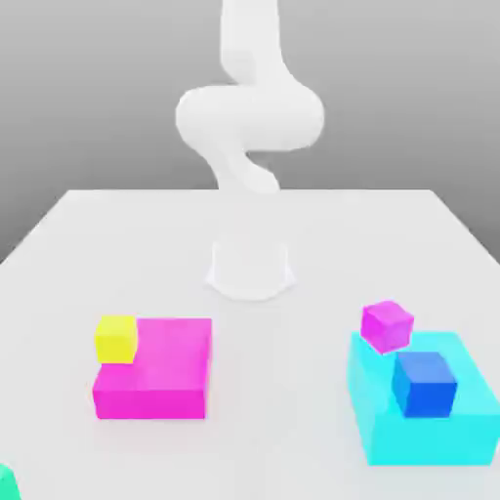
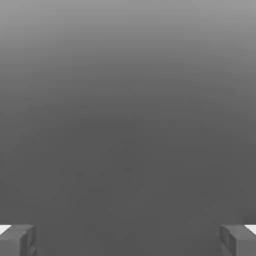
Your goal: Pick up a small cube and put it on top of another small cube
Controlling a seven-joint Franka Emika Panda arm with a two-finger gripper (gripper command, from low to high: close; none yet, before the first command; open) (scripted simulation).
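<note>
A sliver of the small green cube (image 1: 5,483) shows at the near corner of the table on the exterior view's left, cut by the frame edge. The small magenta-purple cube (image 1: 387,324) sits at the far corner of the big cyan block (image 1: 430,430) on the right; I cannot tell whether it rests on the block or just behind it. In the hand view my gripper (image 2: 128,240) is open. Its grey fingertips (image 2: 17,240) stand far apart with nothing between them, against a plain grey background.
A small blue cube (image 1: 424,383) lies on the cyan block. A small yellow cube (image 1: 116,338) sits on the far corner of a big flat magenta block (image 1: 161,376) at the left. The white arm (image 1: 249,127) rises from its base (image 1: 251,266) at mid-table.
</note>
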